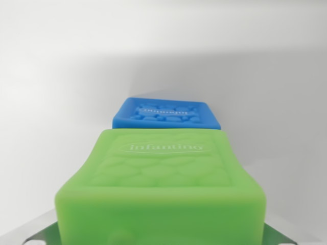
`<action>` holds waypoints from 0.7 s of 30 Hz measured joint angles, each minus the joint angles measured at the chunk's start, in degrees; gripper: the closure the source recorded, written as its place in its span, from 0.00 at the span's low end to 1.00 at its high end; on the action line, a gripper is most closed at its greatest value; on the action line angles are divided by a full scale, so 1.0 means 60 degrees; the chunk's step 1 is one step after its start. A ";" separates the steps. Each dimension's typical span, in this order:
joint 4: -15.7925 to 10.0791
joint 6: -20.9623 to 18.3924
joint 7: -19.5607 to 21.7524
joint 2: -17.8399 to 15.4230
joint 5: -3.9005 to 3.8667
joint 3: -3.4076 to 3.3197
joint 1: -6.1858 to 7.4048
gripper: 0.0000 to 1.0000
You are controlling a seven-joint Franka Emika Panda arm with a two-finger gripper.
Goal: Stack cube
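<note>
A green soft cube (163,178) with embossed lettering fills the lower half of the wrist view. Its sides bow inward between the two grey metal fingers (42,235), which show only as slivers at the bottom corners. My gripper (161,239) is shut on this green cube. Beyond it, a blue cube (166,113) with a bumpy top rests on the white surface. The green cube's far edge covers the blue cube's near edge in the picture. I cannot tell how high the green cube is above the surface.
A plain white surface (61,92) surrounds both cubes, with a soft shadow behind and to the right of the blue cube. Nothing else shows.
</note>
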 joint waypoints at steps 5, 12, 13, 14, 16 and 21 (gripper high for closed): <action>0.0014 0.0076 -0.0003 0.0086 0.0006 0.0011 -0.0009 1.00; 0.0028 0.0136 -0.0006 0.0160 0.0013 0.0022 -0.0014 1.00; 0.0030 0.0143 -0.0006 0.0164 0.0013 0.0023 -0.0015 1.00; 0.0031 0.0145 -0.0007 0.0164 0.0013 0.0023 -0.0015 1.00; 0.0032 0.0146 -0.0007 0.0165 0.0014 0.0024 -0.0015 0.00; 0.0032 0.0147 -0.0008 0.0165 0.0014 0.0025 -0.0017 0.00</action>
